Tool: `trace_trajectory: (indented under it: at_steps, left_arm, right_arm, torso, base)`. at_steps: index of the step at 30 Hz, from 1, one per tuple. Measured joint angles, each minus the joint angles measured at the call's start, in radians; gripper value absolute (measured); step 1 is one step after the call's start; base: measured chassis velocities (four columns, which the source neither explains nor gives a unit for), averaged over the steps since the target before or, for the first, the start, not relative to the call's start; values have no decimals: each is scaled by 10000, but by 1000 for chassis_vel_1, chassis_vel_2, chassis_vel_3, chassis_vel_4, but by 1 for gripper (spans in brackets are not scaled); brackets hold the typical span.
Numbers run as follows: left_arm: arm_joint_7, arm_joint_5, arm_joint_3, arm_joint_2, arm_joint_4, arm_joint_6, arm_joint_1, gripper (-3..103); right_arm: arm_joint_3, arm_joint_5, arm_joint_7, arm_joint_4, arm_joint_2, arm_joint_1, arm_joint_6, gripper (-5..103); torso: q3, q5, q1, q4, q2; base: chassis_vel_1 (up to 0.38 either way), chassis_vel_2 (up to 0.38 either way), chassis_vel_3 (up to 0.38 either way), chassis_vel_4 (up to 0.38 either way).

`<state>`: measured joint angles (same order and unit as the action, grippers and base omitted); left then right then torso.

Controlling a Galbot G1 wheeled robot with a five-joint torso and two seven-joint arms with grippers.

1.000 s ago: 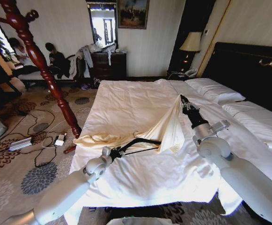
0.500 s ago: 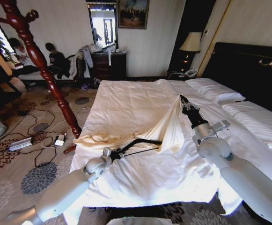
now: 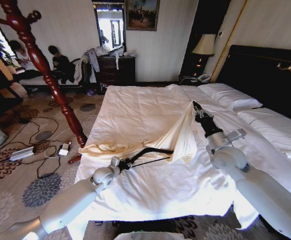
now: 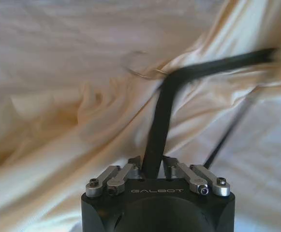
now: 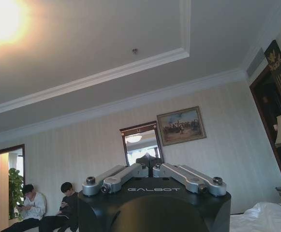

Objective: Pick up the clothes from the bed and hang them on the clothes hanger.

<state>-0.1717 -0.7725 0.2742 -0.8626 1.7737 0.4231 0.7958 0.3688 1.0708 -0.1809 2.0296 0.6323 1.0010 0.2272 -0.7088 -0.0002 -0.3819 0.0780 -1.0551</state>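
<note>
- The bed [image 3: 135,107], covered by a white quilt, is seen stretching from the near edge to the far wall, with its black headboard [image 3: 265,75] at the right.
- A cream garment [image 3: 178,135] is seen on the quilt near the middle of the bed; one part is lifted into a peak, and the rest is trailed leftward as a low, rumpled band toward the bed's left edge.
- The right gripper [image 3: 195,105] is held at the top of that peak, pointing upward; its fingers are closed on the cloth.
- The clothes hanger [image 3: 148,152] is held low over the quilt, just left of the raised cloth, with its far end tucked under the garment's edge.
- The left gripper [image 4: 152,169] is closed narrowly on one black arm of the hanger [image 4: 162,121].
- The hanger's silvery wire hook [image 4: 140,65] is seen lying against the cream fabric [image 4: 82,116].
</note>
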Motion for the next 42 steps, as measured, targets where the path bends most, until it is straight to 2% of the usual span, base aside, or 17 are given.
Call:
trace_trajectory:
  at_steps: [1, 3, 6, 10, 15, 17, 19, 22, 23, 24, 25, 27, 30, 37, 42]
  left_arm:
    - [0, 0, 0, 0, 0, 0, 0, 24]
    - [-4, 128, -252, 334, 584, -193, 214, 16]
    - [-15, 427, -490, 577, 986, -318, 417, 15]
    - [135, 1553, -1327, 1310, 1840, -627, 1142, 15]
    - [291, 2302, -1738, 1686, 2087, -819, 1546, 15]
    - [418, 3265, -2251, 2050, 2387, -1129, 1924, 15]
    - [448, 3485, -2312, 2114, 2443, -1207, 1986, 15]
    - [532, 5099, -2720, 2625, 2822, -1756, 2346, 15]
    - [561, 6378, -3128, 3072, 3124, -2224, 2675, 15]
    - [561, 6378, -3128, 3072, 3124, -2224, 2675, 15]
    - [587, 6939, -3420, 3345, 3350, -2522, 2873, 15]
    - [672, 7253, -3544, 3612, 3637, -2797, 2924, 15]
    - [740, 7310, -3522, 3687, 3784, -2906, 2814, 15]
    - [925, 7855, -3322, 3520, 3653, -3046, 2088, 15]
    - [1074, 8006, -3218, 3846, 3591, -3074, 1603, 15]
  right_arm:
    - [0, 0, 0, 0, 0, 0, 0, 0]
    - [13, -19, -1, -32, 22, -3, 4, 0]
    - [14, -49, -4, -74, 46, -24, 5, 0]
    - [-2, -74, -63, -216, 139, -103, 8, 0]
    - [-36, -85, -80, -279, 213, -159, 7, 0]
    - [-38, -112, -203, -309, 296, -198, -19, 0]
    - [-38, -123, -258, -312, 305, -204, -42, 0]
    - [20, -149, -848, -289, 318, -203, -383, 0]
    - [146, -59, -1132, -202, 287, -182, -509, 0]
    - [146, -59, -1132, -202, 287, -182, -509, 0]
    - [217, 0, -1194, -143, 256, -191, -545, 0]
    - [349, 102, -1203, -6, 151, -194, -547, 0]
    - [368, 236, -1135, 89, 48, -245, -500, 0]
    - [184, 523, -390, 327, -223, -429, -72, 0]
    - [-106, 604, 312, 462, -376, -578, 253, 0]
  torso:
    - [0, 0, 0, 0, 0]
    - [0, 3, 0, -3, 0]
    - [0, -1, 0, -1, 0]
    - [1, 0, 1, -1, -1]
    - [0, -2, 1, -3, -1]
    - [0, -1, 1, -1, 0]
    - [0, -2, 1, -1, 0]
    - [0, -1, 2, -1, 0]
    - [0, 0, 1, 2, 0]
    - [0, 0, 1, 2, 0]
    - [1, 6, 2, -3, 0]
    - [1, -1, 3, -3, -1]
    - [0, 0, 3, 2, 0]
    - [0, -2, 2, 1, 0]
    - [0, 0, 2, 0, -1]
  base:
    - [0, 0, 0, 0]
    - [0, 0, 0, 0]
    - [0, 0, 0, 0]
    - [0, 0, 0, 0]
    - [0, 0, 0, 0]
    - [0, 0, 0, 0]
    - [0, 0, 0, 0]
    - [0, 0, 0, 0]
    - [0, 0, 0, 0]
    - [0, 0, 0, 0]
    - [0, 0, 0, 0]
    - [0, 0, 0, 0]
    - [0, 0, 0, 0]
    - [0, 0, 0, 0]
    - [0, 0, 0, 0]
